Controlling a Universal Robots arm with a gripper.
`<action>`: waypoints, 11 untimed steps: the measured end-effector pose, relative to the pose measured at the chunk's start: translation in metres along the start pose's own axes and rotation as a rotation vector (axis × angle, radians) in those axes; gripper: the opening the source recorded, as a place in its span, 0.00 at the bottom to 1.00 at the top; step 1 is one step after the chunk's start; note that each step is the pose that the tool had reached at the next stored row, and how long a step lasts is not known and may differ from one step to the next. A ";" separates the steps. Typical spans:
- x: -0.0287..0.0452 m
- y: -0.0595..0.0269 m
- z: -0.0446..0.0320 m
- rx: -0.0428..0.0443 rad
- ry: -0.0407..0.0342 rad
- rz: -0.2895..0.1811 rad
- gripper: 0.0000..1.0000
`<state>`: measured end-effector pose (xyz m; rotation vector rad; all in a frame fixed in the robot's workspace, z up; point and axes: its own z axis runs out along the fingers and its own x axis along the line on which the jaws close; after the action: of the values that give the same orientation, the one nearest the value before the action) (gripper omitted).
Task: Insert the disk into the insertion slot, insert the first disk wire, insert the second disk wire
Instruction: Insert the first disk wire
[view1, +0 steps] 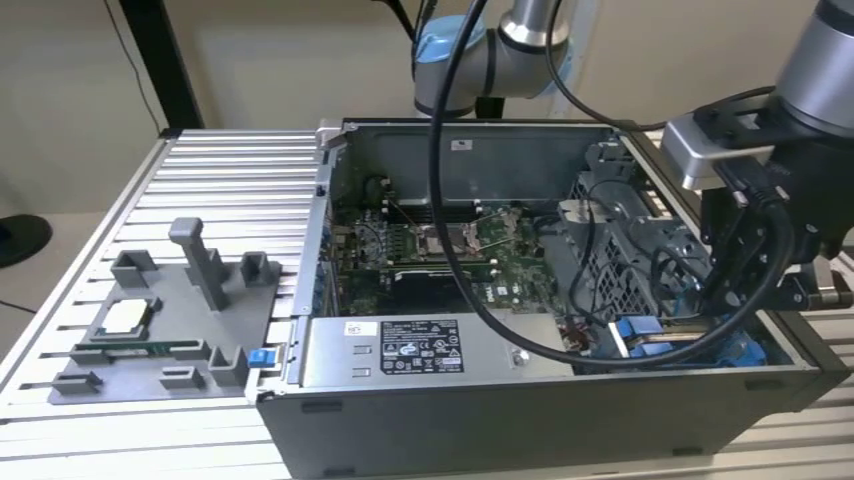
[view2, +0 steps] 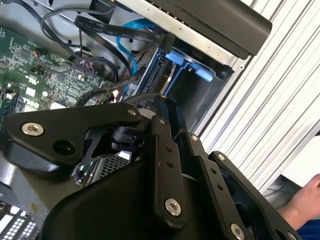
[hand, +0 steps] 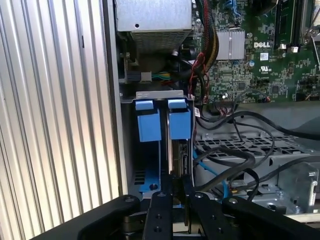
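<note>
The table (view1: 227, 190) has a silver top of ribbed metal profiles with long grooves. Two things stand directly on it. An open computer case (view1: 534, 425) lies on its side toward the exterior view's right, its dark wall down on the ribs. Just beside it, on the exterior view's left, lies a grey fixture plate (view1: 134, 375) with upright posts. It seems to rest loosely, though I cannot tell for sure.

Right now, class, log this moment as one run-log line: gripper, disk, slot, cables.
gripper: right at disk | disk: edge-on in insertion slot | black cables: draped across metal cage
</note>
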<state>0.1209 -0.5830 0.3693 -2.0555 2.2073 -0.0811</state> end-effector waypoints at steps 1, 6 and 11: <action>-0.0013 0.0000 0.0002 -0.0001 -0.0019 0.000 0.00; -0.0063 0.0002 0.0015 -0.0008 -0.0126 0.002 0.00; -0.0069 0.0001 0.0020 -0.0010 -0.0142 0.002 0.00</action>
<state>0.1215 -0.5760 0.3677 -2.0480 2.2013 -0.0650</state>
